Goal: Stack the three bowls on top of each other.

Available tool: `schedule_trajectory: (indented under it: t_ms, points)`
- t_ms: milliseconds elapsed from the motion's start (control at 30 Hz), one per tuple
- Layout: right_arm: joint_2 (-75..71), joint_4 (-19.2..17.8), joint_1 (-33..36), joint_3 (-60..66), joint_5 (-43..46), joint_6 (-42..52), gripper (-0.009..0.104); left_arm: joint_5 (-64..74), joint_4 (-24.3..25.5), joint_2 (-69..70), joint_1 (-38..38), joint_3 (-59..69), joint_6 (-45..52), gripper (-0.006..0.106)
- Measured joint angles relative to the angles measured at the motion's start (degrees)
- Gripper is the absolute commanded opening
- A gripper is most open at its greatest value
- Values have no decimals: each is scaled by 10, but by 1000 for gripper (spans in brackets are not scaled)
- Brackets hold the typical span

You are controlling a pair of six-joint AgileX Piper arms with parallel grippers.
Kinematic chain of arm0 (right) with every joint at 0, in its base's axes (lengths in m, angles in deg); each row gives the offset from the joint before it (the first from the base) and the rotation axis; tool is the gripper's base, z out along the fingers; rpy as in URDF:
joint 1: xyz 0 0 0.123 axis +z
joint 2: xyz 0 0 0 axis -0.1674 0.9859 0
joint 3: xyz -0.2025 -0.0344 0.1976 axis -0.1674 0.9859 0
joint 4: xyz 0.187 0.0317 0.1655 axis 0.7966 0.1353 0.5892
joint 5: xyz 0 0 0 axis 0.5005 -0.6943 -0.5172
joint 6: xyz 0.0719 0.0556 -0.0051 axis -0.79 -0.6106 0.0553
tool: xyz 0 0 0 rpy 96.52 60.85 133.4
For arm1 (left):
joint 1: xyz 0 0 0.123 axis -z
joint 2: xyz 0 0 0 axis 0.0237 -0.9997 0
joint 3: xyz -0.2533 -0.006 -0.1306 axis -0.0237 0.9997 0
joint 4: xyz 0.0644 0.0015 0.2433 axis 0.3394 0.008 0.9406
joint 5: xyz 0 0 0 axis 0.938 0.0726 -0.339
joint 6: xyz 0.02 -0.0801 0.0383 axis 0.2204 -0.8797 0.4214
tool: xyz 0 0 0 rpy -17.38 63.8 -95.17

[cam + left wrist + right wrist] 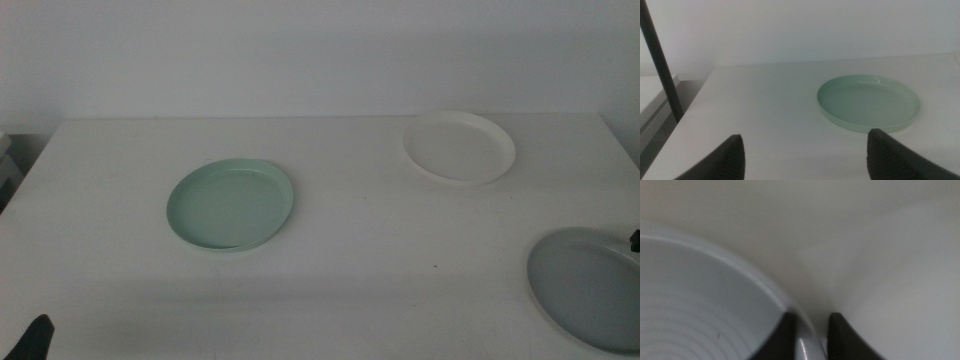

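On the white tabletop (330, 300), three bowls are lying well apart. The grey bowl (585, 290), seemingly stiff, light and slick, is being pinched at its rim by the right pincer (812, 332); the left pincer (805, 155) is being held spread near the mint green bowl (230, 204), the white bowl (459, 146) farthest.

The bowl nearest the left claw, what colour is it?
Mint green, seen best in the left wrist view.
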Motion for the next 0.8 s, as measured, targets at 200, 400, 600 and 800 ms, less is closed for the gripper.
schedule_trajectory:
  t_ms: [200, 400, 600, 800]
  points:
    - [-9, 4, 5, -1, -17, -12, -1, 0, 0, 0, 0, 0, 0, 80]
    - [-83, 10, 62, -1, -65, -18, -1, 0, 0, 0, 0, 0, 0, 80]
    - [-142, 51, 187, -1, -88, -18, -1, 0, 0, 0, 0, 0, 0, 80]
    - [-143, 130, 300, -1, -40, -18, -1, 0, 0, 0, 0, 0, 0, 80]
